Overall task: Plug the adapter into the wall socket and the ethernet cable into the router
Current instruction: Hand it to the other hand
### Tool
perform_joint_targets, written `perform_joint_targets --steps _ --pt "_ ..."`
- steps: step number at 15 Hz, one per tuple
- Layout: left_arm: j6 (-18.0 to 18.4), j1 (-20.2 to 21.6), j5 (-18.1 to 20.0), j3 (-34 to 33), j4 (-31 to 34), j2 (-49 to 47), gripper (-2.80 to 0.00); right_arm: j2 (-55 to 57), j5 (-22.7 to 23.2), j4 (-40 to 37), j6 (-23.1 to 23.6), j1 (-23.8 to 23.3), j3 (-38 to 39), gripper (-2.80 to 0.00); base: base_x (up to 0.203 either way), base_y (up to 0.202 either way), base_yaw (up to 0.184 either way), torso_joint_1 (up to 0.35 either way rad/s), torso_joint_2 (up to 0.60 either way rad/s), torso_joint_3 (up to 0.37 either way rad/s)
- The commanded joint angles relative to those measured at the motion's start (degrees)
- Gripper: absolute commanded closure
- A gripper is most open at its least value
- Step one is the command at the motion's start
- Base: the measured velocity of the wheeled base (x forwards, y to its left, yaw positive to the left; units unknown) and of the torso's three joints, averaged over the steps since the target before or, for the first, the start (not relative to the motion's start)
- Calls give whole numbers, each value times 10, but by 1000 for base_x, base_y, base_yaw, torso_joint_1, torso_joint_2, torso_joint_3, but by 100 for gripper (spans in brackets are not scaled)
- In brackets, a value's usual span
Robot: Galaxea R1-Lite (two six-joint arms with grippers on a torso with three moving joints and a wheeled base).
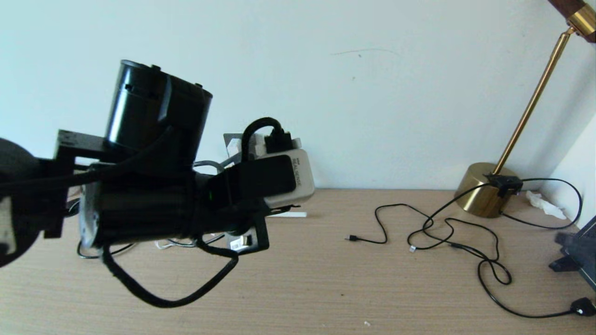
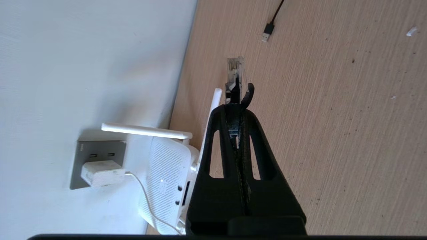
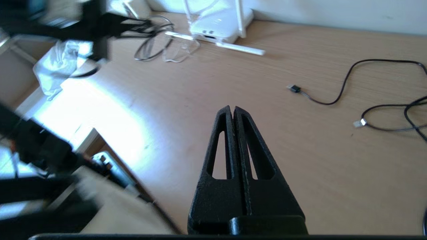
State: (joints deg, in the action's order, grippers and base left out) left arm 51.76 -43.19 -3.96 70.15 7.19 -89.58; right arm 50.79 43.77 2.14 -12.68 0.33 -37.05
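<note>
My left gripper (image 2: 235,106) is shut on the ethernet cable, and its clear-tipped connector (image 2: 234,71) sticks out past the fingertips above the wooden table. It hovers beside the router (image 2: 166,180), a flat white box with stick antennas and dark ports on its edge. The white adapter (image 2: 101,173) sits in the grey wall socket (image 2: 96,150), with its thin white cord running down to the router. In the head view my left arm hides most of the router. My right gripper (image 3: 232,108) is shut with nothing in it, over the table's near part, far from the router (image 3: 220,23).
A brass lamp (image 1: 489,186) stands at the back right. Thin black USB cords (image 1: 447,232) sprawl across the right half of the table, one plug (image 2: 268,33) lying loose. A dark stand (image 1: 577,251) is at the right edge, with crumpled white tissue (image 1: 545,204) by the lamp.
</note>
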Motion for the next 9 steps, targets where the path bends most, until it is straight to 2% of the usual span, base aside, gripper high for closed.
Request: perform_joint_targets --steps 1,2,3,6,7,9 --pt "3 1 -1 6 0 -17 0 108 -4 45 -1 10 1 0 0 0 0 0 0 0" --pt "3 1 -2 11 -1 -23 0 149 -28 82 -1 30 -1 0 0 0 0 0 0 0" --pt "3 1 -3 18 -3 -28 0 190 -74 120 -1 70 -3 0 0 0 0 0 0 0" --pt "1 -1 -11 24 -17 -28 0 276 -244 227 -9 223 -10 0 0 0 0 0 0 0" --pt "1 -2 -11 23 -16 -28 0 296 -286 252 -12 253 -13 0 0 0 0 0 0 0" --pt "2 -11 -10 16 -18 -24 0 323 -306 263 -45 304 -59 0 0 0 0 0 0 0"
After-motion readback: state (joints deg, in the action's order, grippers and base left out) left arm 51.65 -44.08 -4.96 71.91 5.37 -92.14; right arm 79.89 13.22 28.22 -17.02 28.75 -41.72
